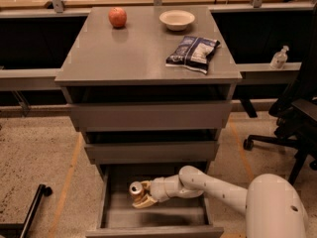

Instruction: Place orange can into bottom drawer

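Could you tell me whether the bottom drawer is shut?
No, the bottom drawer stands pulled open, and the gripper holds the orange can inside it.

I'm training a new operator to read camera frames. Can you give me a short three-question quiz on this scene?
1. True or false: the end effector holds the can inside the open bottom drawer.
2. What sits left of the bowl on the cabinet top? A. apple B. mug C. sponge
3. Fill in: in front of the bowl lies a dark snack ____.
Key: 1 true; 2 A; 3 bag.
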Controlling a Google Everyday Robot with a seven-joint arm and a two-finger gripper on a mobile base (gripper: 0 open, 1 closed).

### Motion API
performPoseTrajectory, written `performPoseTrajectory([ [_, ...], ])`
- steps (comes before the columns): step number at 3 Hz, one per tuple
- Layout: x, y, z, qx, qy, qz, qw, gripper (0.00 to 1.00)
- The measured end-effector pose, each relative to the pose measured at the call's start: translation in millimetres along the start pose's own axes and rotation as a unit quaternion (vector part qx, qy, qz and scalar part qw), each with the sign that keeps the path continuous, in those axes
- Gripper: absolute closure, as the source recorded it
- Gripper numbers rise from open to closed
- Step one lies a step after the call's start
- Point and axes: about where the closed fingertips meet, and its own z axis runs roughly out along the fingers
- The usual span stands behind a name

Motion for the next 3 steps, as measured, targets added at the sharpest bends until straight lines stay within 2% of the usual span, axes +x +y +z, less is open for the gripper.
performPoseTrajectory([
  [1, 37.0, -2.8, 4.4, 0.003, -0.019, 0.011, 0.9998, 1.0],
  [2, 80.6, -6.4, 13.3, -0.001, -0.032, 0.028, 0.9991, 0.95],
  [3, 104.7, -13.4, 17.9, -0.007, -0.032, 0.039, 0.9987, 0.72],
])
